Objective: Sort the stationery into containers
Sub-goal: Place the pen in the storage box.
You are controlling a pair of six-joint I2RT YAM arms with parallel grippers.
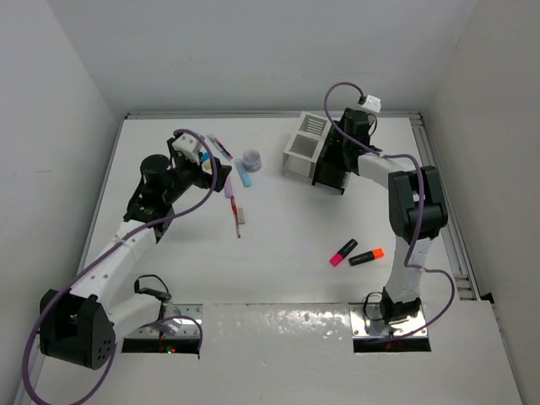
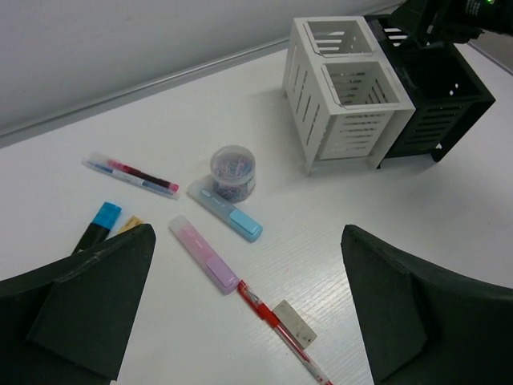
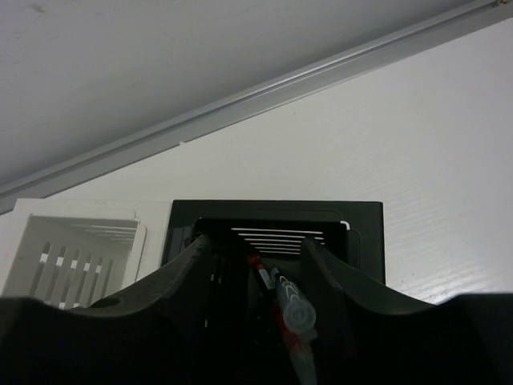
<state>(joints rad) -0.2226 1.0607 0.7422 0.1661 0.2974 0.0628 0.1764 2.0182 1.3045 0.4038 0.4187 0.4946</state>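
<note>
Over the black slatted desk bin (image 3: 272, 210), right gripper (image 3: 256, 249) sits with jaws parted round a thin red clear-capped pen (image 3: 295, 314): hold centred until it drops clear, then lift straight.

Beside the white slatted plastic bin (image 1: 302, 145), the black slatted bin (image 1: 329, 184) sits mostly hidden beneath the right arm (image 1: 354, 135); the thin pens (image 3: 295, 321) inside it are blurred and cut off below.
</note>
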